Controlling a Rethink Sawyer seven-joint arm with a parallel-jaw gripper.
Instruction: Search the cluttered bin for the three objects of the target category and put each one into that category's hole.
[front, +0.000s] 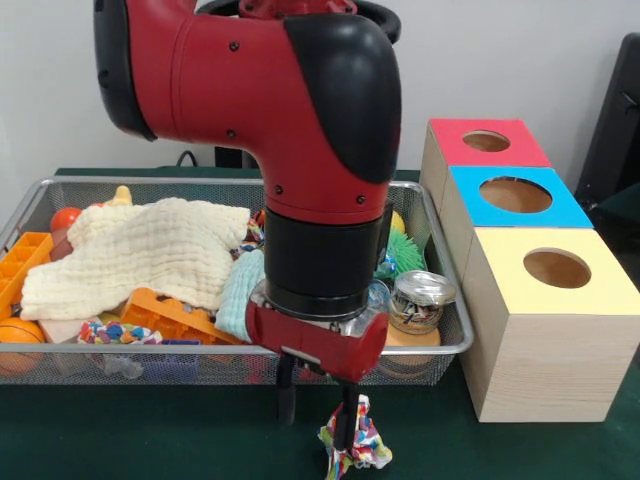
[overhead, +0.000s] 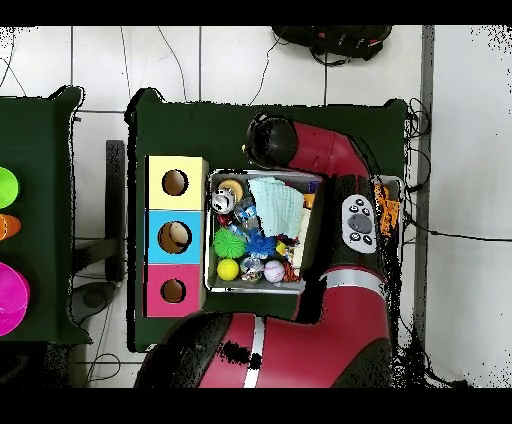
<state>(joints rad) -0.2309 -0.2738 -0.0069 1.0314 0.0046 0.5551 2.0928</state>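
Observation:
My gripper (front: 315, 405) hangs in front of the wire bin (front: 452, 345), low over the green table, its two fingers standing apart. A multicoloured knotted rope toy (front: 358, 447) sits bunched at the tip of the finger on the front view's right, on or just above the table; nothing lies between the fingers. A second colourful rope toy (front: 118, 332) lies in the bin's front left corner in that view. To the right in that view stand three wooden boxes with round holes: red (front: 487, 141), blue (front: 515, 194) and yellow (front: 556, 268). In the overhead view the arm (overhead: 340, 160) covers the gripper and the bin's (overhead: 211, 232) right part.
The bin holds a cream cloth (front: 145, 250), orange plastic trays (front: 175, 315), a tin can (front: 418, 300), a green spiky ball (overhead: 228, 243), a yellow ball (overhead: 228, 269) and an orange ball (front: 18, 335). Bright plastic items (overhead: 8, 300) lie on a separate table at the overhead view's left edge.

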